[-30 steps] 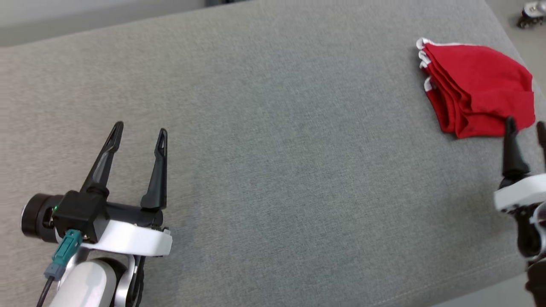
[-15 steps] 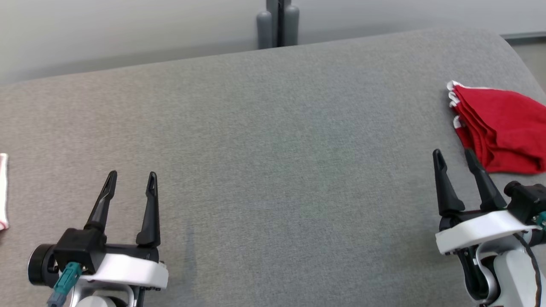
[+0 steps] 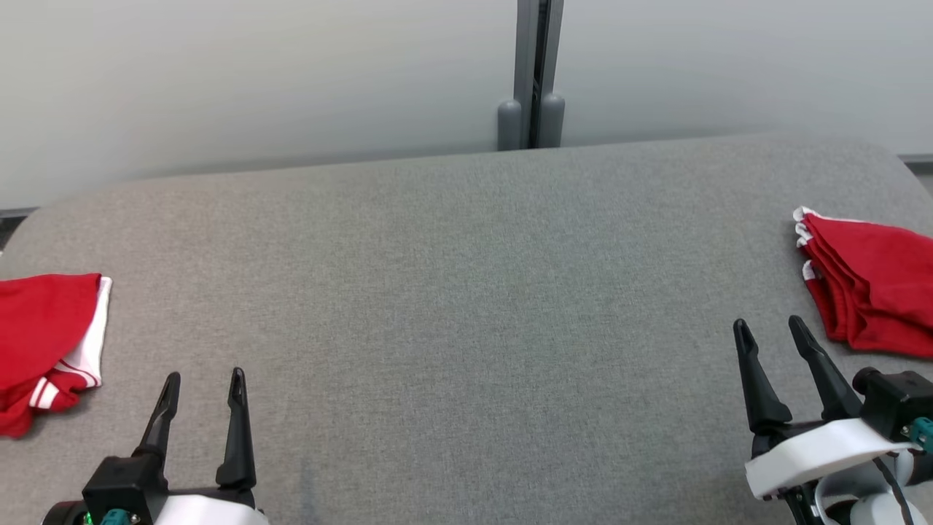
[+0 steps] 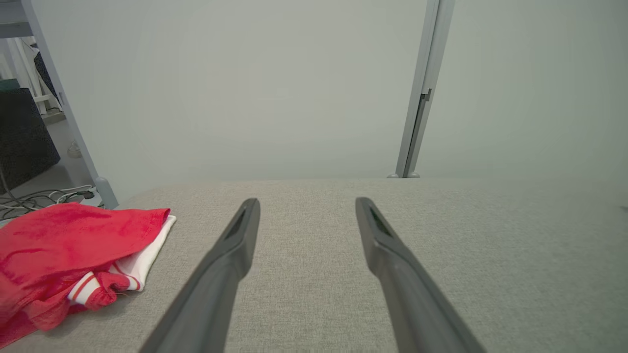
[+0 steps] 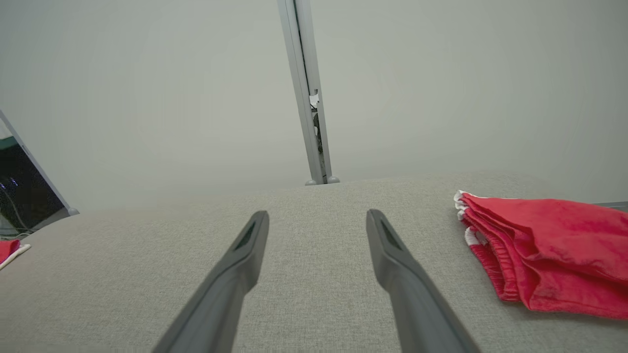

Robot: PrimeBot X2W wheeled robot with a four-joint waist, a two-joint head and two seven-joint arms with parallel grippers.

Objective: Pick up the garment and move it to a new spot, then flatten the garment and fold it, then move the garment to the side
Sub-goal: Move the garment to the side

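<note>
Surface (image 3: 466, 292) bears folded garment (image 3: 875, 288) at right, crumpled garment (image 3: 40, 335) at left.

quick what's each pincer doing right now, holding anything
left pincer: open, holding nothing.
right pincer: open, holding nothing.

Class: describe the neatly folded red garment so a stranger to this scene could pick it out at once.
Start at the wide grey padded table before the pale wall. At its right end, just beyond the right gripper, lies the folded red garment. Unlike the crumpled red garment at the left end, it is a tidy stack of layers with white tips along one edge.
</note>
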